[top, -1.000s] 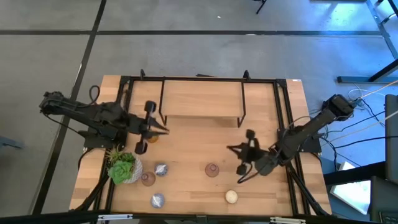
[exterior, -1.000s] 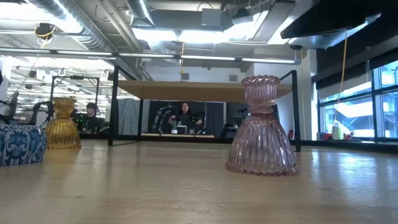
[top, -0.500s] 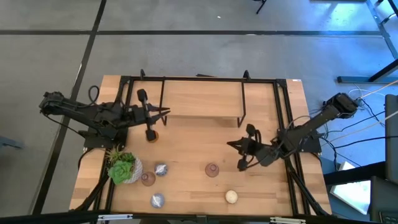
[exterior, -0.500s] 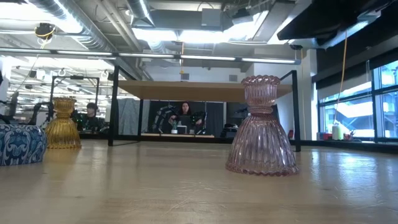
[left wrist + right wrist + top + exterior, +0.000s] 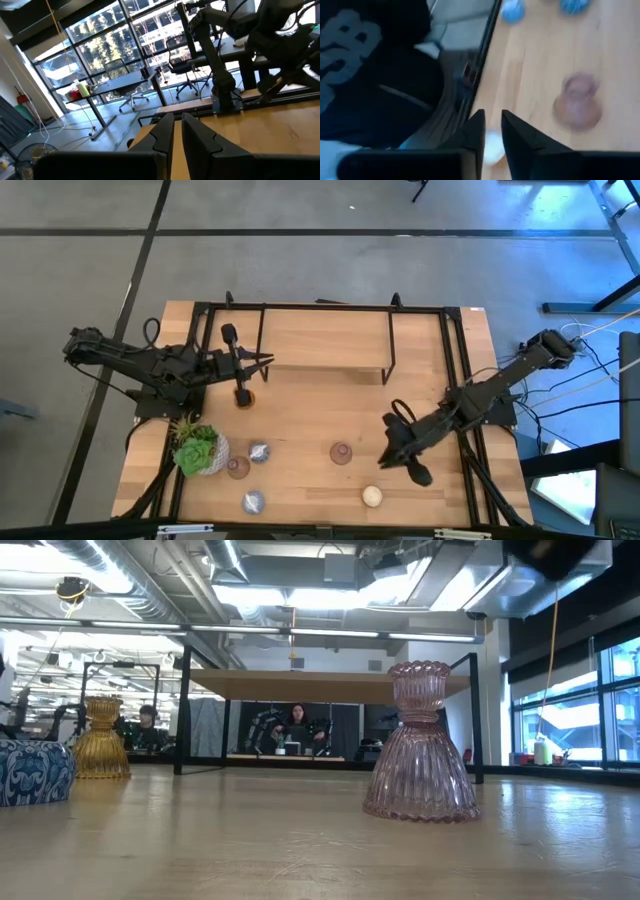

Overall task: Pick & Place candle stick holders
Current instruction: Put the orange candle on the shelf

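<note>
On the pale wooden table (image 5: 320, 345) with its black metal frame (image 5: 325, 308), the left gripper (image 5: 262, 362) reaches in from the left edge over the middle of the left half. In its wrist view the two dark fingers (image 5: 162, 132) stand nearly together with a thin slit between them and nothing held. The small amber ribbed glass candle stick holder (image 5: 244, 397) stands on the table just beside that arm's front, on the near side.

The right gripper (image 5: 400, 460) hangs over the near right part of the table, pointing mostly left and a little toward the front edge. Its wrist view shows its fingers (image 5: 476, 131) close together with a narrow gap, empty. Just beyond its tip lies the round cream-white holder (image 5: 371, 496), and the pink ribbed vase-shaped glass holder (image 5: 341, 452) stands a little to its left.

Further left along the front stand a silvery-blue round holder (image 5: 259, 451), a second pink holder (image 5: 237, 468) touching the pale pot of the green succulent (image 5: 197, 450), and another silvery-blue round holder (image 5: 252, 501) nearest the front edge.

The level view shows the pink holder upright, the amber one far left, and a blue-patterned one at the picture's edge. The right wrist view catches a dark garment (image 5: 365, 75) with large pale lettering, too blurred to read surely.
</note>
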Controlling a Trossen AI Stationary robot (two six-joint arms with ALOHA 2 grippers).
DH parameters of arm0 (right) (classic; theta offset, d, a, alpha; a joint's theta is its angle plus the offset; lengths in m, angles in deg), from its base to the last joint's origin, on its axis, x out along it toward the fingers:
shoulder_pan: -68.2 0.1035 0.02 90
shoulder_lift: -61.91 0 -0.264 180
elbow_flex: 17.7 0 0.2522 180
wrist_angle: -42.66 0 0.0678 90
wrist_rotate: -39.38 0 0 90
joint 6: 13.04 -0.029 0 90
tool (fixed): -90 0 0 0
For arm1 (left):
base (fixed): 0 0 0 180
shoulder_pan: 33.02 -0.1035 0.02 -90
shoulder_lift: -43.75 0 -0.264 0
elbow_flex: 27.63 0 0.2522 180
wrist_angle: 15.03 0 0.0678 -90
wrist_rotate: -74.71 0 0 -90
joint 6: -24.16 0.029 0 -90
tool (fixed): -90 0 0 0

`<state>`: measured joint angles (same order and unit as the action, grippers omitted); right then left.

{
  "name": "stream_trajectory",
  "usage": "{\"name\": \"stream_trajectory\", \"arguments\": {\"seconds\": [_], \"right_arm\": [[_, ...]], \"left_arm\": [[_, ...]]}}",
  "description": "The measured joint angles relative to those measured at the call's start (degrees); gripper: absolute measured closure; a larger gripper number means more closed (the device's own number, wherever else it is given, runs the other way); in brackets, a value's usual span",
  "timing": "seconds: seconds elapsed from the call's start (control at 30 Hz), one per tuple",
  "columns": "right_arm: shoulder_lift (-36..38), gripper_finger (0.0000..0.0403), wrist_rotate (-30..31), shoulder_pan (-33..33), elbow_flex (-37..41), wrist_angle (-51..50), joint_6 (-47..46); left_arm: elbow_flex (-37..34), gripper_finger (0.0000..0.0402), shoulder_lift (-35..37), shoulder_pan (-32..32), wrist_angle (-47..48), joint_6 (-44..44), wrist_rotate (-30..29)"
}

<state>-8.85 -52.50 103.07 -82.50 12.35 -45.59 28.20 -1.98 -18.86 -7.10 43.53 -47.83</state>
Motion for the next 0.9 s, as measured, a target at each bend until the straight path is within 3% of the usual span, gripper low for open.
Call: {"name": "stream_trajectory", "arguments": {"seconds": [0.3,0.53,0.63,0.8,0.9], "right_arm": [[-0.58,0.0262,2.21,2.80,-1.02,-23.53,-30.45],[-1.35,0.0248,15.81,1.52,-1.01,-30.26,-32.32],[-1.42,0.0248,15.88,1.08,-1.01,-29.10,-32.38],[-2.64,0.0249,9.80,4.27,-0.99,-24.77,-26.74],[-4.02,0.0249,11.34,7.57,-0.97,-21.10,-23.74]], "left_arm": [[0.00,0.0371,0.00,0.00,1.44,-0.63,0.09],[0.00,0.0371,-0.02,0.00,1.40,-0.63,0.11],[0.02,0.0371,-0.01,0.00,1.38,-0.39,0.13],[0.02,0.0371,-0.02,0.00,1.38,-0.17,0.15],[0.04,0.0371,-0.02,0.00,1.38,0.36,0.17]]}}
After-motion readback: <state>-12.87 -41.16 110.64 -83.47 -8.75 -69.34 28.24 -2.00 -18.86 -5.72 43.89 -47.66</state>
